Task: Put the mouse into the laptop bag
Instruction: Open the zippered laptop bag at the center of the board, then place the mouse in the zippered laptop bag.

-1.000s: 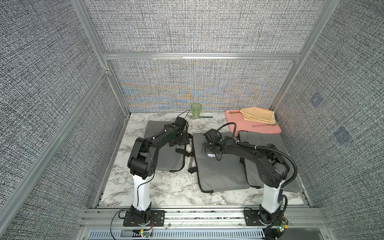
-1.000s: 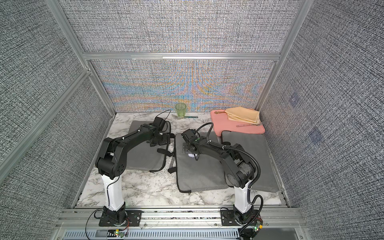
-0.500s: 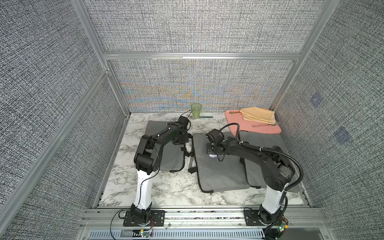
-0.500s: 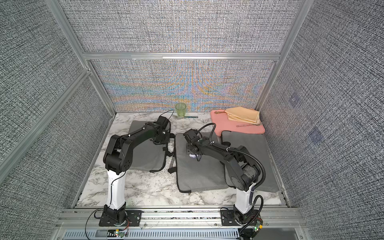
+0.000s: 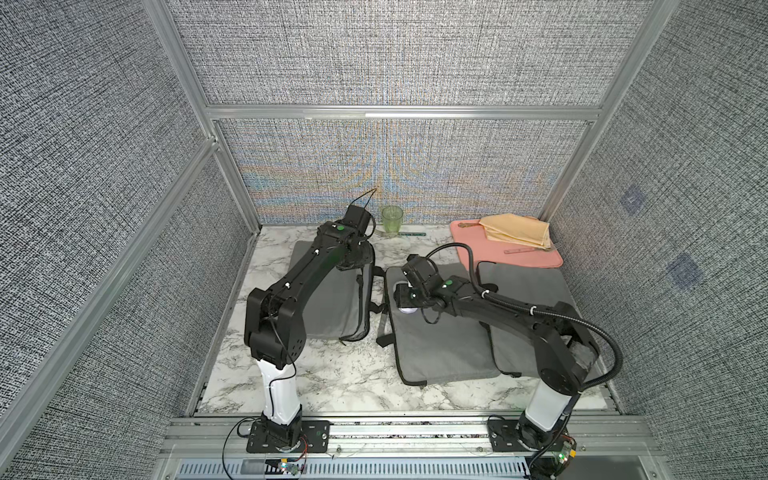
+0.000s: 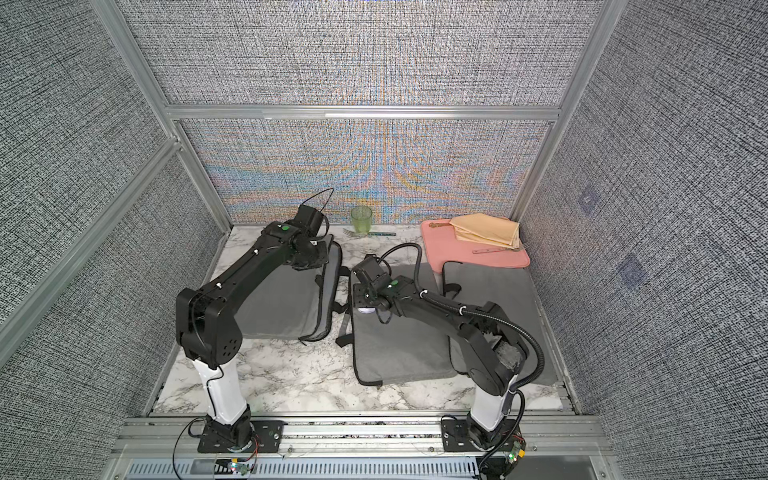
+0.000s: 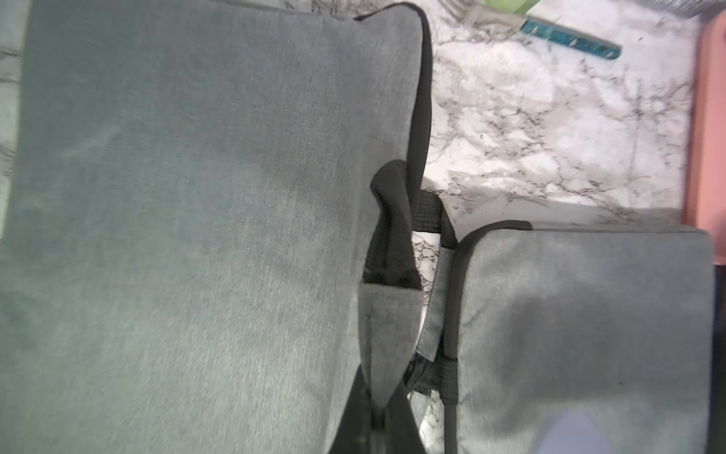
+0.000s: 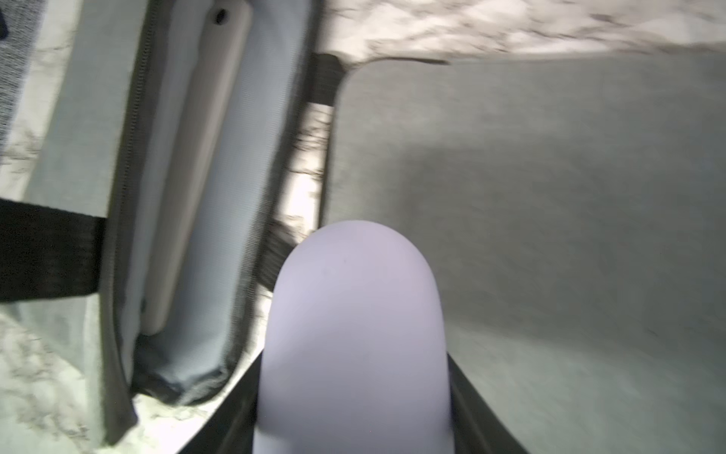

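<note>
Right wrist: your right gripper [image 8: 353, 412] is clamping the mouse [image 8: 353, 306]. Left gripper [image 7: 377, 424] is pinching the laptop bag [image 7: 196, 196] flap; be steering inside.

Green cup [image 5: 392, 218], fork [image 5: 402, 234], pink mat [image 5: 478, 246]

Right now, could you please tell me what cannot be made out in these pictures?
- mouse: in both top views, mostly hidden under the right gripper.
- left gripper: in both top views, hidden beneath its own wrist.
- pale object inside the laptop bag: blurred in the right wrist view; identity unclear.
</note>
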